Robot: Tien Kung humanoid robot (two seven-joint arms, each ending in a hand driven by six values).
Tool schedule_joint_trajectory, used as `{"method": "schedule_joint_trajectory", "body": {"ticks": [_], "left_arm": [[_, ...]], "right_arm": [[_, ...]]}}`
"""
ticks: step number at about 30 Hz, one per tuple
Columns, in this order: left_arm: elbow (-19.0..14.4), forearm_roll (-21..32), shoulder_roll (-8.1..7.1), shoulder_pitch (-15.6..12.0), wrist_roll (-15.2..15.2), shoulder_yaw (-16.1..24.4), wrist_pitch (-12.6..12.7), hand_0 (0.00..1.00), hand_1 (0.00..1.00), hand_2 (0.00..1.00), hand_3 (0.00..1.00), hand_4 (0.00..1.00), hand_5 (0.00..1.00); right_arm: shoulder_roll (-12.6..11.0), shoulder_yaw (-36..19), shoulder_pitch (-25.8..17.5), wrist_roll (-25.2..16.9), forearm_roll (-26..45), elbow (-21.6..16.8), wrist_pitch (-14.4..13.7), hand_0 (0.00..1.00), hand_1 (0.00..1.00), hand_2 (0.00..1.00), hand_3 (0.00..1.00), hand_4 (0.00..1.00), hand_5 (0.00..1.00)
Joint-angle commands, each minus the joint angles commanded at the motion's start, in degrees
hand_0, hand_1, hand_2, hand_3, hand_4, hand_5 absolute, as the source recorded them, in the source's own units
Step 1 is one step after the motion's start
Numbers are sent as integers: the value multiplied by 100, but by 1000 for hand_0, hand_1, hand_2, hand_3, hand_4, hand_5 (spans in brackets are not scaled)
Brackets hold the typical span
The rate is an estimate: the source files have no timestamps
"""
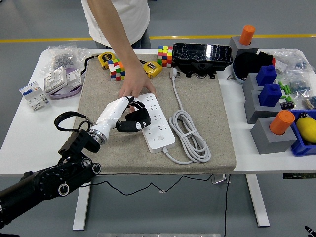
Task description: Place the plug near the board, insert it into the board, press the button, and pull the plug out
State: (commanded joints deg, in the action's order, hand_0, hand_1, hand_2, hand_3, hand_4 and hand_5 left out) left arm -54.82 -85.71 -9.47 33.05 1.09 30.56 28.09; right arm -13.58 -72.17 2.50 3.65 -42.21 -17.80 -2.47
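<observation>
Our left arm reaches in from the lower left, forearm angled up and right. Our left hand (129, 117) is curled, fingers bent downward. Our right arm is out of view.

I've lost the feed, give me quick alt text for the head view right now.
The robot's left hand grips a black plug at the left edge of a white power strip on a tan mat, while a person's hand steadies the strip's far end. The strip's own cord lies coiled to its right.
</observation>
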Motion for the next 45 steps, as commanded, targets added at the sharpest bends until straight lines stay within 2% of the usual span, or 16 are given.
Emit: {"method": "schedule_joint_trajectory", "body": {"ticks": [1, 6, 7, 12, 13, 14, 17, 19, 23, 26, 28, 36, 37, 42, 43, 45], "left_arm": [[25, 12, 7, 15, -10, -19, -11, 438, 470, 501, 545, 742, 62], [122, 72, 42, 71, -24, -104, -26, 438, 470, 501, 545, 742, 62], [133, 86, 48, 79, -10, -121, -6, 316, 327, 406, 529, 646, 2], [143, -44, 58, 94, -125, -191, 95, 316, 327, 406, 529, 646, 2], [152, -44, 58, 97, -126, -207, 116, 271, 269, 362, 461, 666, 2], [161, -25, 58, 95, -97, -222, 145, 271, 269, 362, 461, 666, 2], [176, 151, 49, 87, 152, -240, 290, 271, 269, 362, 461, 666, 2], [171, 394, 37, 61, 452, -225, 437, 265, 257, 350, 438, 645, 2], [169, 1059, -7, -31, 1227, -127, 714, 265, 257, 350, 438, 645, 2], [200, 1615, -54, -132, 1863, 3, 833, 265, 254, 340, 427, 627, 2], [240, 1788, -94, -210, 2223, 94, 888, 265, 254, 340, 427, 627, 2], [586, 1775, -349, -369, 2518, 35, 888, 291, 261, 339, 436, 626, 2], [620, 1736, -363, -392, 2505, 19, 888, 362, 362, 446, 533, 665, 2], [708, 1527, -361, -444, 2276, -32, 854, 362, 362, 446, 533, 665, 2], [711, 1507, -358, -446, 2252, -36, 845, 613, 612, 556, 561, 835, 2], [722, 1415, -344, -454, 2179, -52, 826, 613, 612, 556, 561, 835, 2]], "right_arm": [[-3, 6, 6, -1, 2, -2, 0, 528, 624, 604, 545, 882, 404], [-16, 37, 20, -3, 10, -3, -2, 528, 624, 604, 545, 882, 404], [-19, 41, 21, -4, 11, -3, -3, 526, 624, 604, 545, 882, 404], [-29, 69, 20, -2, 18, 2, -2, 526, 624, 604, 545, 882, 404], [-32, 75, 20, -2, 19, 2, -2, 528, 624, 605, 545, 882, 404], [-34, 81, 18, -3, 20, 3, -2, 528, 624, 605, 545, 882, 404], [-43, 97, 24, -3, 22, 2, -2, 528, 624, 605, 545, 882, 404], [-46, 99, 27, -3, 23, 4, -3, 529, 624, 603, 546, 882, 404], [-54, 107, 25, -4, 24, 2, -5, 529, 624, 603, 546, 882, 404], [-59, 119, 25, -4, 24, 0, -5, 530, 624, 603, 546, 882, 404], [-59, 122, 22, -5, 24, -1, -6, 530, 624, 603, 546, 882, 404], [-54, 152, 13, -5, 26, 1, -3, 529, 624, 603, 546, 882, 404], [-55, 155, 8, -6, 26, 0, -3, 529, 624, 603, 545, 882, 405], [-54, 138, 8, -6, 18, -5, -5, 529, 624, 603, 545, 882, 405], [-52, 132, 7, -6, 17, -5, -5, 528, 624, 603, 545, 882, 405], [-45, 111, 4, -6, 12, -8, -6, 528, 624, 603, 545, 882, 405]]}}
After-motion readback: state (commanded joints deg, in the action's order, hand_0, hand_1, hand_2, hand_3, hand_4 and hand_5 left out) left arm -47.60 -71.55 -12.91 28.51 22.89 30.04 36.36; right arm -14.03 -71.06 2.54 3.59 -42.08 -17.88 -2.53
